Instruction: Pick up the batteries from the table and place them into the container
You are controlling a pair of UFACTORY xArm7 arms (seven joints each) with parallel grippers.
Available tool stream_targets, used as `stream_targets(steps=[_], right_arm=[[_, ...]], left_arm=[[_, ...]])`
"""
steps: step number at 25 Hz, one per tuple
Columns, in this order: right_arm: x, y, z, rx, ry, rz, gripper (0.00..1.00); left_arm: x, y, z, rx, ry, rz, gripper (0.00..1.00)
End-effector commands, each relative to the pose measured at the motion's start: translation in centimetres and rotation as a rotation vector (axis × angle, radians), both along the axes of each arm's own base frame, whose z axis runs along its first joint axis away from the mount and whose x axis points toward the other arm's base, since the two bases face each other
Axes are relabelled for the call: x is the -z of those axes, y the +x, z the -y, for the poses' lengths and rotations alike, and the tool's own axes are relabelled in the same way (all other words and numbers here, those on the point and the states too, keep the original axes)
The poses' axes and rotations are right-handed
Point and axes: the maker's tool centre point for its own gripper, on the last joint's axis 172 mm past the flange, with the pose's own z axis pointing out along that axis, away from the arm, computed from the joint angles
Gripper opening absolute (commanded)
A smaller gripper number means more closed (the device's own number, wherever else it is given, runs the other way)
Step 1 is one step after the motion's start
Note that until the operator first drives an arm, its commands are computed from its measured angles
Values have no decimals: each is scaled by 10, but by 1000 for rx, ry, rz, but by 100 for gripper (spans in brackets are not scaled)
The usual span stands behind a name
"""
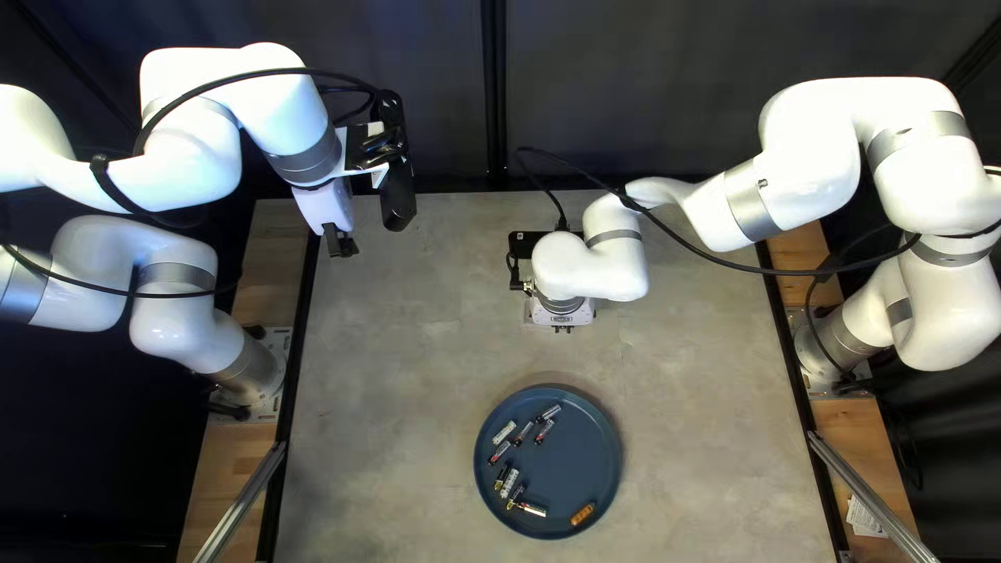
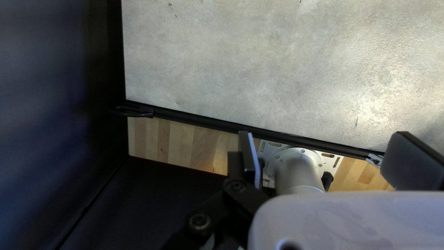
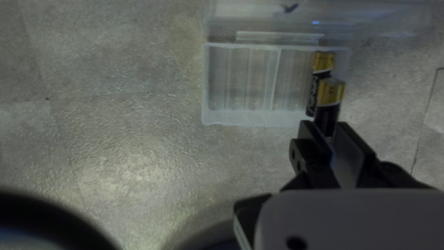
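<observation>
My right gripper (image 1: 563, 329) is low over the middle of the table. In the right wrist view, the right gripper (image 3: 329, 132) is shut on a black-and-gold battery (image 3: 330, 95), held at the edge of a clear plastic container (image 3: 240, 118). A second battery (image 3: 324, 62) lies in the container's end compartment, partly behind the held one. Several more batteries, one of them an orange battery (image 1: 583, 514), lie on a blue plate (image 1: 589, 448). Over the table's far left corner hangs my left gripper (image 1: 341, 245); its wrist view shows the left gripper (image 2: 323, 155) open and empty.
The container's clear lid (image 3: 277, 18) stands open along its far side. My right arm (image 1: 594, 261) reaches across the table and hides most of the container from above. Metal rails (image 1: 240, 503) flank both table sides, and a dark curtain (image 1: 438, 94) hangs behind.
</observation>
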Motion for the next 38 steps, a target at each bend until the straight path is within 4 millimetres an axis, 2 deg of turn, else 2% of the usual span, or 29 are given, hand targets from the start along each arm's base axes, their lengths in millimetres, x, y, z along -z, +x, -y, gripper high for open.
stream_targets(steps=[1,3,6,7,8,9,13,16,19,22,26,29,38], right_arm=[[2,1,3,2,-7,-5,71],[2,-2,6,4,-11,-8,74],[1,-4,8,7,-16,-11,89],[0,-4,8,8,-17,-11,91],[-1,-4,8,9,-17,-11,98],[-3,-2,6,9,-20,-10,100],[-11,2,-9,10,-17,2,100],[-15,7,-31,7,-12,13,100],[-22,5,-59,-13,0,21,100],[-27,4,-78,-20,16,25,100],[-28,8,-105,-42,34,25,100],[-24,9,-136,-89,32,3,100],[-24,9,-136,-89,32,3,100]], left_arm=[[0,0,0,0,0,0,100],[0,0,0,0,0,0,100],[0,0,0,0,0,0,100],[0,0,0,0,0,0,100],[0,0,0,0,0,0,100],[0,0,0,0,0,0,100],[0,0,0,0,0,0,100],[0,0,0,0,0,0,100],[0,0,0,0,0,0,100],[0,0,0,0,0,0,100],[0,0,0,0,0,0,100],[0,0,0,0,0,0,100],[0,0,0,0,0,0,100]])
